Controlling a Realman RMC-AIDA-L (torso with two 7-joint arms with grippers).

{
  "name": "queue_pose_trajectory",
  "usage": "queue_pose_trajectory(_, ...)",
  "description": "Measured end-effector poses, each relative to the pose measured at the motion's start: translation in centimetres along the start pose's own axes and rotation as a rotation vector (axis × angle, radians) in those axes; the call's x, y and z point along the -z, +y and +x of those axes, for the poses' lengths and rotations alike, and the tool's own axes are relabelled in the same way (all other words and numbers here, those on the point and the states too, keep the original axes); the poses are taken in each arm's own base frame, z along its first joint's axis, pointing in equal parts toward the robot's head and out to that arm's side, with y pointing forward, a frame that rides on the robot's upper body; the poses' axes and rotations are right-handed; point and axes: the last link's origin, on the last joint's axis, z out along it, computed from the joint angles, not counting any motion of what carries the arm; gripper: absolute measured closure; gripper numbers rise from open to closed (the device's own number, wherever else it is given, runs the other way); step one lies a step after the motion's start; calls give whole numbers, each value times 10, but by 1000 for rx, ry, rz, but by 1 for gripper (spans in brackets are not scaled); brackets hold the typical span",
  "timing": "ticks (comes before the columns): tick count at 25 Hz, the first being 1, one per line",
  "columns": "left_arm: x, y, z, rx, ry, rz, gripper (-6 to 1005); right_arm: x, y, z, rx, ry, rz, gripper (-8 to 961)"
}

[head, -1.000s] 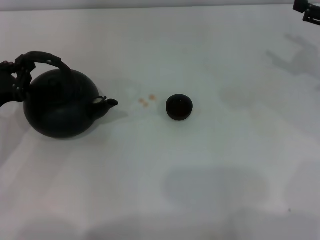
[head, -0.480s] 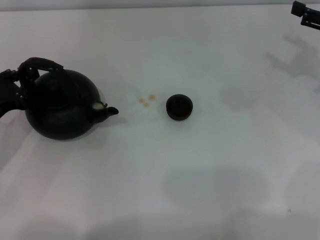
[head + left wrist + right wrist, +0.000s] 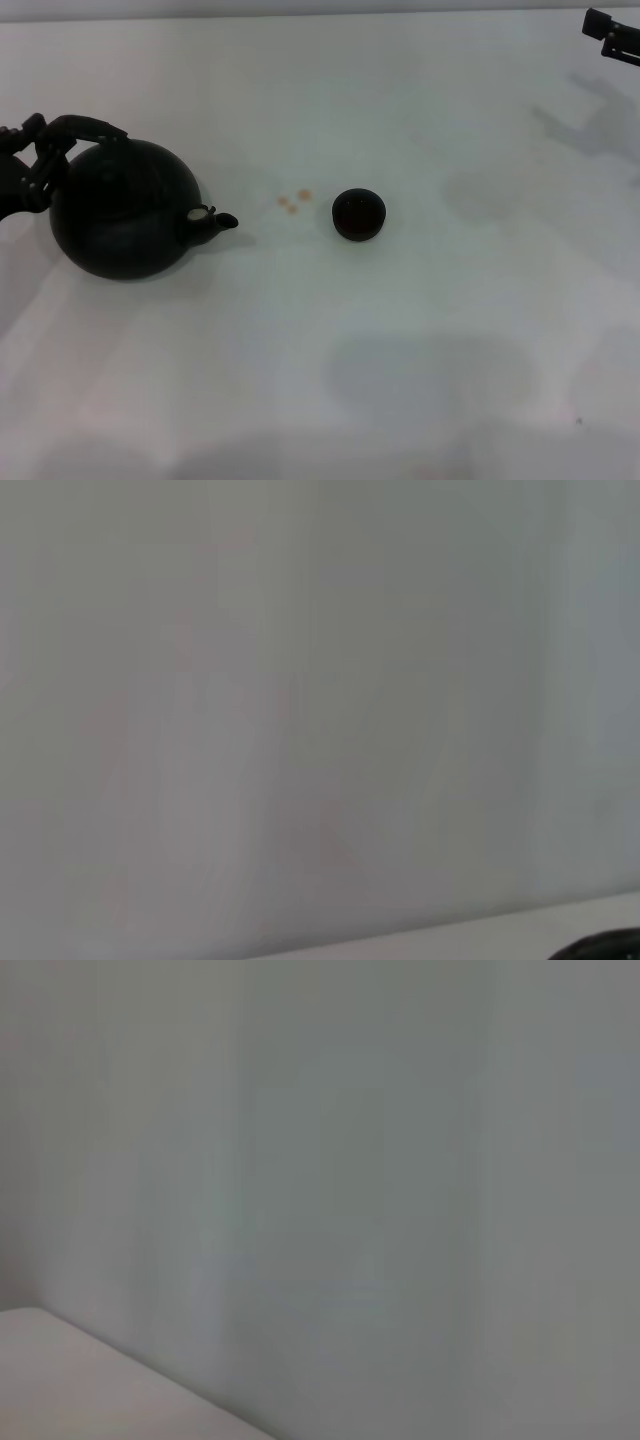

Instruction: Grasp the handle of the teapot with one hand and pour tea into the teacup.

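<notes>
A big round black teapot (image 3: 122, 212) sits at the left side of the frame on a white table (image 3: 420, 340). Its short spout (image 3: 218, 220) points toward the middle, at the small dark teacup (image 3: 358, 214). The cup stands alone near the center, well apart from the pot. Between them are a few tiny tan specks (image 3: 292, 202) on the table.

The left gripper (image 3: 35, 160) reaches in from the left edge and sits at the pot's handle (image 3: 85, 128), the dark hoop over the top. It is opening at the handle, letting go of it near the pot's far-left shoulder. I think it lets go there so the pot can stay on the table. The pot looks like it is resting on the table, but I cannot be sure.

The spout faces the cup, so the pot is lined up well for pouring. The pot would need to travel toward the cup first, because tea poured from here would land on the table.

The right gripper (image 3: 612, 24) is parked at the upper right corner, well away from everything. Only a bit of it shows, so I cannot tell if it is open or closed.

The wrist views show only a plain pale surface; one has a dark sliver at its corner.
</notes>
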Motion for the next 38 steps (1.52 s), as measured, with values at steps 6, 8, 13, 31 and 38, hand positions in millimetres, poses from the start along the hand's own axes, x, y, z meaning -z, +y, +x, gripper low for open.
queue_pose_trajectory(6,4,-2,1,19,14,7,609,0,0,1,0,1,0,97)
queue_pose_trajectory(8,5,-1,1,22,16,4,570,0,0,1,0,1,0,97)
queue_pose_trajectory(13,8,1,2,8,20,-20,391,0,0,1,1,2,2,97)
queue_pose_trajectory(31,57,2,6,-58,63,-33,183,3,-6,6,-6,27,49,98)
queue_pose_trajectory(38,77,-11,26,-72,175,32,183,6,1,14,-32,26,46,98)
